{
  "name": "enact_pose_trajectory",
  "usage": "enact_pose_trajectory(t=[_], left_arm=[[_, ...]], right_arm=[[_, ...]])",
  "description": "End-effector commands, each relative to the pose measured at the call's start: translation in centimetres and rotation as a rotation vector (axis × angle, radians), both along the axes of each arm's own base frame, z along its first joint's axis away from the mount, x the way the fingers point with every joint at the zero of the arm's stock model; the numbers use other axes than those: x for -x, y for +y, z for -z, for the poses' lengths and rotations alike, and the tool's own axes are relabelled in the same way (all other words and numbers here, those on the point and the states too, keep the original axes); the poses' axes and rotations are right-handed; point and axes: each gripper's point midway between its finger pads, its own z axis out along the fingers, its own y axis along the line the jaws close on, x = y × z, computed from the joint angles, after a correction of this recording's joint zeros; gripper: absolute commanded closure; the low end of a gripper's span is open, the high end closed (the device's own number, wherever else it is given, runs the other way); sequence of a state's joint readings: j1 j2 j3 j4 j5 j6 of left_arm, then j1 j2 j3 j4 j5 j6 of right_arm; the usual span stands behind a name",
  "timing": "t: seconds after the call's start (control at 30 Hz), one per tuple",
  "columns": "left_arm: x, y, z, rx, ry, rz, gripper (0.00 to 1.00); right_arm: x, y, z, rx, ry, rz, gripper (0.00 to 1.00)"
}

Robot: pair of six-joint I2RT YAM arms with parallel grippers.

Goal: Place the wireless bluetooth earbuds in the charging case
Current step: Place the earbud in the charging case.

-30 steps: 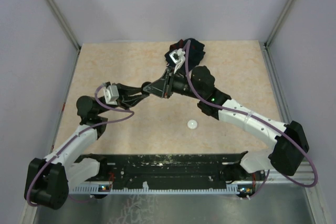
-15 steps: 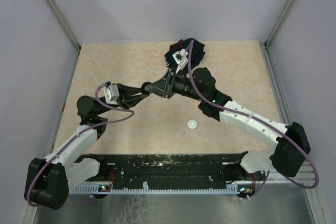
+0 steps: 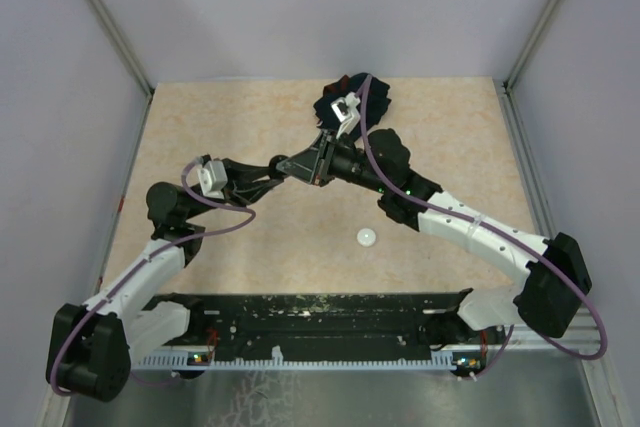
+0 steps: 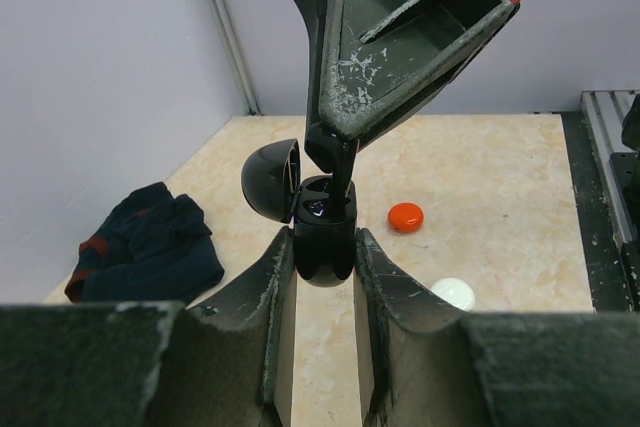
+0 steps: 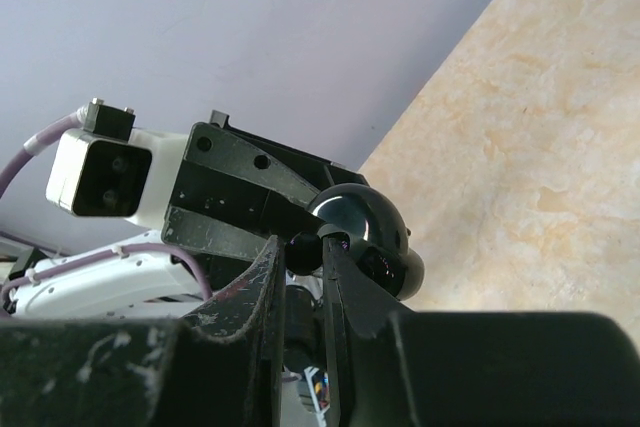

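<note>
The glossy black egg-shaped plastic charging case [image 4: 324, 265] sits low in the middle of the left wrist view. It is clamped upright by its lower body between the two pads of the left gripper [image 4: 323, 235], with its domed hinged lid [image 4: 268, 179] swung open to the left. From the top of that frame the right gripper [image 4: 333, 152] reaches down with its jaws closed together and its tips at the mouth of the case. In the right wrist view a small black plastic earbud [image 5: 303, 247] appears to be pinched between those tips, though it is dark on dark and hard to make out. Such a bud looks very light, rigid and smooth, so it would probably slip or twist unless held across its widest part. The case is slick and rounded too, so a grip low on its body keeps the mouth free. The open well shows a shiny dark interior, but I cannot tell whether another bud is seated there. Right of centre on the beige marbled table [image 4: 480, 177] lie an orange-red round puck [image 4: 405, 217] and a white round puck [image 4: 452, 293], their contents hidden. A crumpled navy cloth [image 4: 145, 245] lies at the left.
</note>
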State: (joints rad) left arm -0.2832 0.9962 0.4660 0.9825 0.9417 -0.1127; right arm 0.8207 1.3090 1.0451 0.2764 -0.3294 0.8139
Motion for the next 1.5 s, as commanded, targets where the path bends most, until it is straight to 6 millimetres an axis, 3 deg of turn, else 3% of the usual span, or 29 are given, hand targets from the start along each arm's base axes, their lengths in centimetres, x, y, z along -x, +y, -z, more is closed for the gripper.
enact_pose_trajectory(t=[0.0, 0.37, 0.6, 0.77, 0.97, 1.3, 1.47], left_arm=[[0.6, 0.6, -3.0, 0.034, -0.143, -0.035, 1.0], [0.2, 0.6, -2.4, -0.016, -0.156, -0.055, 1.0], [0.4, 0.3, -2.1, -0.015, -0.137, -0.026, 1.0], [0.0, 0.5, -2.2, -0.005, -0.125, -0.048, 1.0], [0.1, 0.2, -1.8, -0.021, -0.103, -0.018, 1.0], [1.5, -0.6, -1.3, -0.059, -0.082, 0.1, 1.0], [1.9, -0.7, -1.3, -0.056, -0.083, 0.113, 1.0]], right_arm=[[-1.6, -1.0, 3.8, 0.087, 0.121, 0.095, 0.88], [-1.3, -0.1, 4.6, 0.106, 0.166, 0.097, 0.88], [-1.6, 0.3, 4.0, 0.099, 0.149, 0.093, 0.84], [-1.7, 0.0, 2.5, 0.093, 0.091, 0.099, 0.84], [-0.5, 0.9, 1.0, 0.096, -0.006, -0.01, 0.8], [0.5, 1.2, 0.9, 0.192, -0.177, -0.125, 0.79], [0.1, 0.5, 1.1, 0.235, -0.237, -0.101, 0.72]])
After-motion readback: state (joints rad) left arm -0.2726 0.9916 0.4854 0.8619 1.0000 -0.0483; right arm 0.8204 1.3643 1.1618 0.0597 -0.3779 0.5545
